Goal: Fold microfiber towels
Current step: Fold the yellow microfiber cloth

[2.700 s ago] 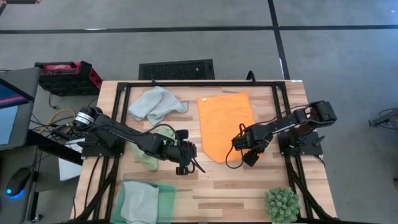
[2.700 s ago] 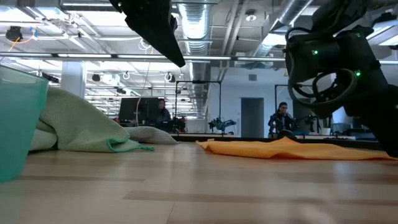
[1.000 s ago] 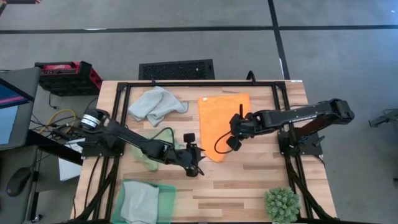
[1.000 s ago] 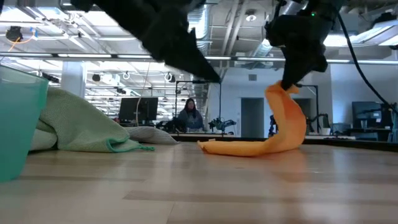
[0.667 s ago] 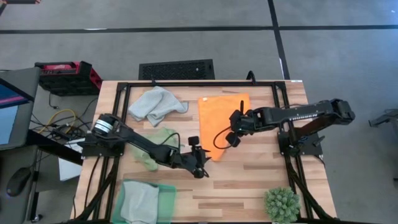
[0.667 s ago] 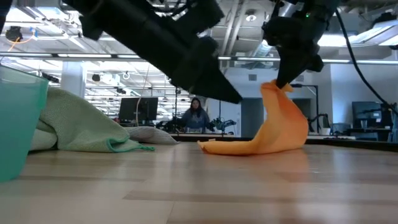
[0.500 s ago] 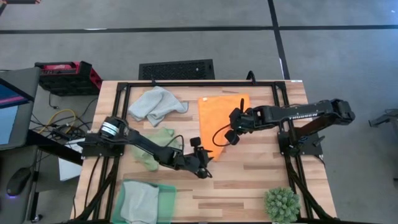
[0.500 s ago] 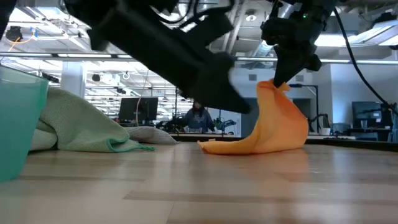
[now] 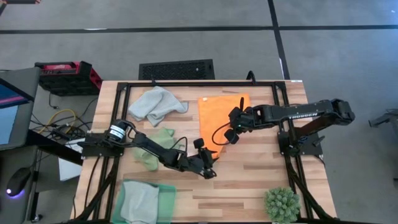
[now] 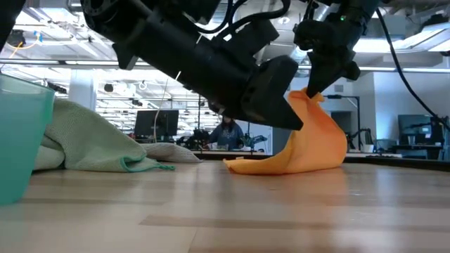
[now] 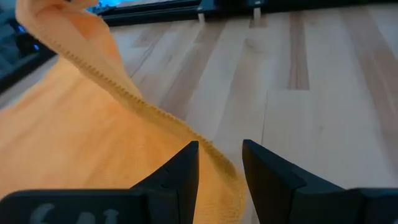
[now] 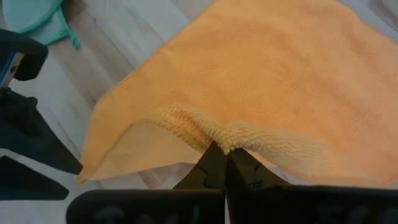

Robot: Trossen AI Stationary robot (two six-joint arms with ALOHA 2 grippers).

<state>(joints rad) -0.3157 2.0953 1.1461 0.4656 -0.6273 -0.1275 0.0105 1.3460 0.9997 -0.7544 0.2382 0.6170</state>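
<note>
Wooden table (image 9: 249,180): grey-blue towel (image 9: 155,103) far-left, orange towel (image 9: 217,112) far-centre, green towel (image 9: 155,149) left-middle, green tray (image 9: 166,202) near-left holding probably another towel, spiky plant (image 9: 283,204) near-right corner.

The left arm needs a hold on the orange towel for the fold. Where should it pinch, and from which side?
Probably the free near corner of the orange towel, where its hemmed edge lies flat on the wood ahead of the open left gripper. Come in low from the table's left side. The right gripper already pinches and lifts the opposite side.
</note>
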